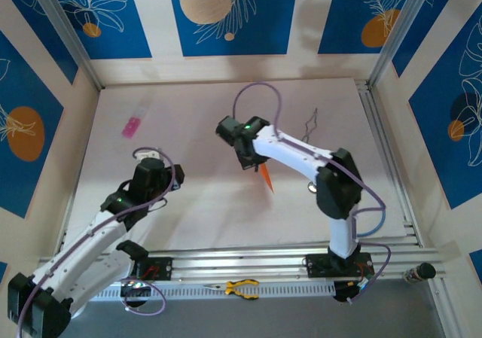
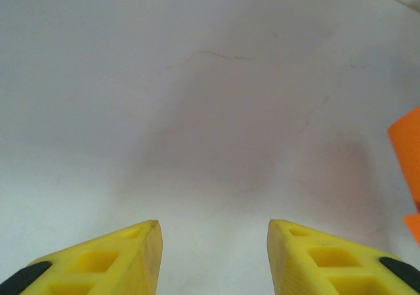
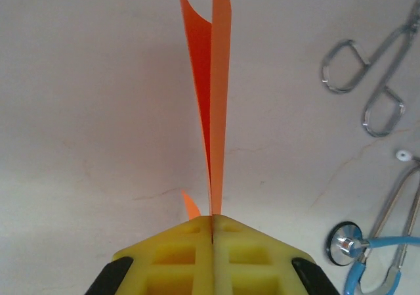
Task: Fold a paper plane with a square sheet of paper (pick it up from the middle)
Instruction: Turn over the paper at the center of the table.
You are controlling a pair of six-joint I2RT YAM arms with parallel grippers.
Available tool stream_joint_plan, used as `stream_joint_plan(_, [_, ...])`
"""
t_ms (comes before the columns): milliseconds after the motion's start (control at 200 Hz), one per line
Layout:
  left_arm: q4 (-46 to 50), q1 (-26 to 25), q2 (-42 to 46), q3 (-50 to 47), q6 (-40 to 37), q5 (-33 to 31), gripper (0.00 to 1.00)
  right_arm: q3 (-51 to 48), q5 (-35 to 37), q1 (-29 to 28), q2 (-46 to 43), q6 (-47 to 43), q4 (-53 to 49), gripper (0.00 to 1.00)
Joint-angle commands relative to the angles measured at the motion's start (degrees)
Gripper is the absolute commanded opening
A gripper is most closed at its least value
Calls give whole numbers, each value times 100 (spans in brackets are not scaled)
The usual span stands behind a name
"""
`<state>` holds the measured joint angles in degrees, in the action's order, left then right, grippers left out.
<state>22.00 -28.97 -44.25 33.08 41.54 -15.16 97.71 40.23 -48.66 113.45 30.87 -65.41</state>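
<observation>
Right wrist view: my right gripper (image 3: 212, 219) has its yellow fingers pressed together on one end of the paper plane (image 3: 214, 98), a slim strip of folded orange paper. The strip runs straight away from the fingertips, and its two layers part slightly toward the far end. A small orange corner pokes out just left of the fingertips. On the white table (image 3: 79, 111), to the right, lie metal scissors (image 3: 367, 78) and, nearer the camera, a stethoscope (image 3: 357, 255) with blue tubing. Left wrist view: my left gripper (image 2: 213, 232) has its fingers apart with nothing between them, over bare table; an orange edge of the paper shows at the right border. Top external view: the plane sits near the middle of the table, its tip pointing toward the near edge. It seems to be held clear of the surface, though I cannot be sure from this angle. The left gripper is well to its left. A small pink object (image 1: 133, 126) lies far left, and yellow-handled pliers (image 1: 241, 287) rest on the near rail between the arm bases
</observation>
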Motion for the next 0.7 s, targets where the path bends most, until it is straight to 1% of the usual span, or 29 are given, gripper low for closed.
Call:
stream_joint_plan(0, [480, 76, 328, -99, 162, -494, 47, 629, 244, -406, 609, 299, -649, 2])
stream_joint_plan(65, [610, 76, 491, -95, 192, -575, 47, 1073, 114, -642, 1060, 383, -784, 3])
stream_joint_plan(135, [702, 77, 628, -100, 220, -621, 48, 1553, -177, -811, 1471, 414, -816, 5])
stream_joint_plan(240, [805, 77, 763, -67, 215, -603, 48, 2088, -767, -929, 1833, 360, -704, 12])
stream_joint_plan(260, [837, 76, 777, -57, 207, -595, 48, 2132, -948, -926, 1853, 343, -640, 14])
stream_joint_plan(355, [993, 85, 829, 12, 162, -587, 49, 1936, -2099, -818, 1658, 160, 91, 31])
stream_joint_plan(460, [1056, 80, 796, 24, 136, -452, 51, 1006, -3341, -543, 878, 237, 1347, 51])
stream_joint_plan(490, [1027, 94, 776, 8, 123, -372, 51, 609, -3691, -419, 610, 306, 1762, 54])
stream_joint_plan(540, [927, 93, 707, -20, 91, -188, 52, -58, -4123, -197, 111, 473, 2388, 54])
stream_joint_plan(580, [837, 102, 611, -37, 79, -39, 52, -641, -4389, 24, -269, 656, 2838, 53])
stream_joint_plan(620, [704, 109, 493, -55, 49, 132, 52, -1228, -4681, 285, -617, 830, 3292, 48])
stream_joint_plan(680, [456, 111, 240, -76, 13, 464, 52, -2136, -5339, 752, -1025, 1045, 4079, 36])
stream_joint_plan(695, [390, 111, 183, -81, 12, 546, 52, -2349, -5542, 883, -1106, 1081, 4302, 32])
